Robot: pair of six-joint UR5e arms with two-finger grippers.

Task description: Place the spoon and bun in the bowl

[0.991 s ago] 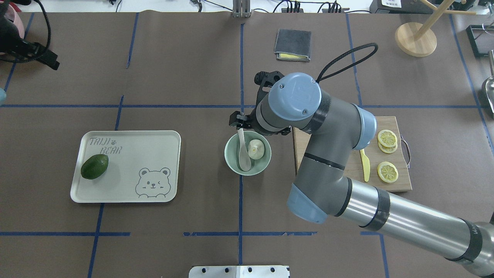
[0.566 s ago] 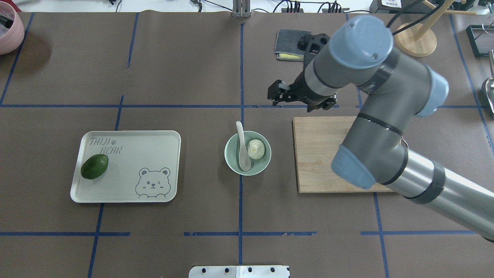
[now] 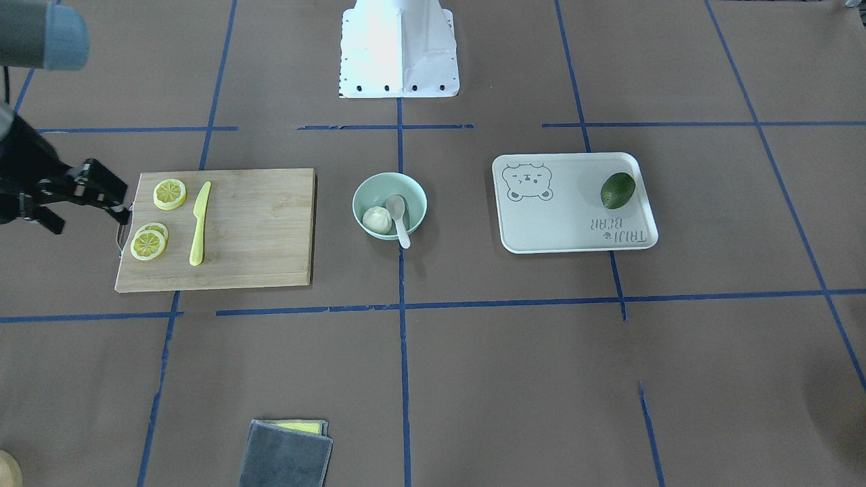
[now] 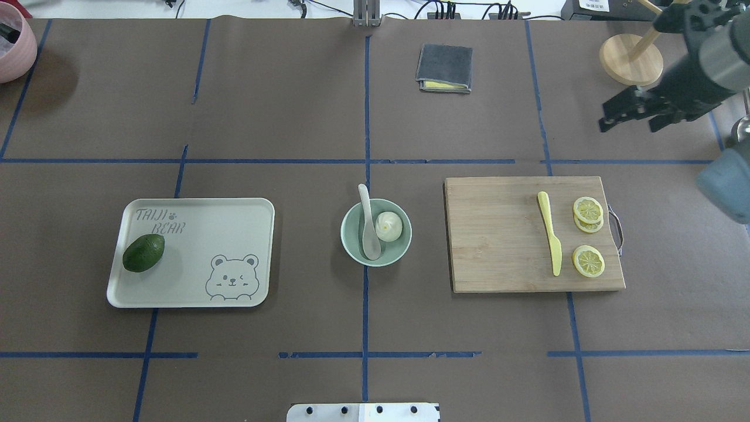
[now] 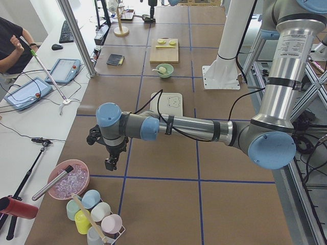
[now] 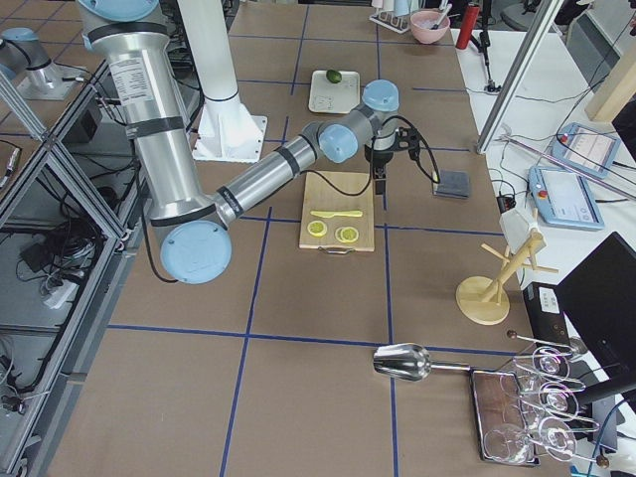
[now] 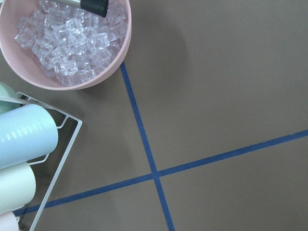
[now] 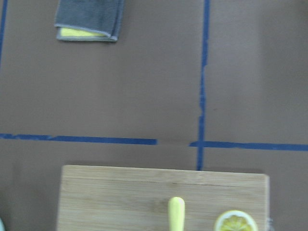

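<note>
We judge the placing done. The spoon (image 4: pixel 367 220) lies with its scoop down in the mint-green bowl (image 4: pixel 347 246) and its handle leaning out over the far rim. The bun (image 4: pixel 388 226) sits just beside it on the bowl's floor; whether the two touch we cannot tell. What is left, as we read it, is only to stay clear. Any move near the middle of the table should pass high and wide of that jutting handle, since a nudge there could lever the spoon out or tip the light bowl. The right gripper (image 4: pixel 606 116) hangs well off to the right, beyond the cutting board (image 4: pixel 498 246) with its yellow plastic knife (image 4: pixel 549 234) and lemon slices (image 4: pixel 587 209), jaws apart and holding nothing. The left gripper (image 5: pixel 110 164) shows only in the side view at the table's left end, and its jaws stand wide open. The only writing we can read is "TAIJI BEAR" on the tray (image 4: pixel 234 223), beside a winking bear face; an avocado (image 4: pixel 143 252) rests there.
</note>
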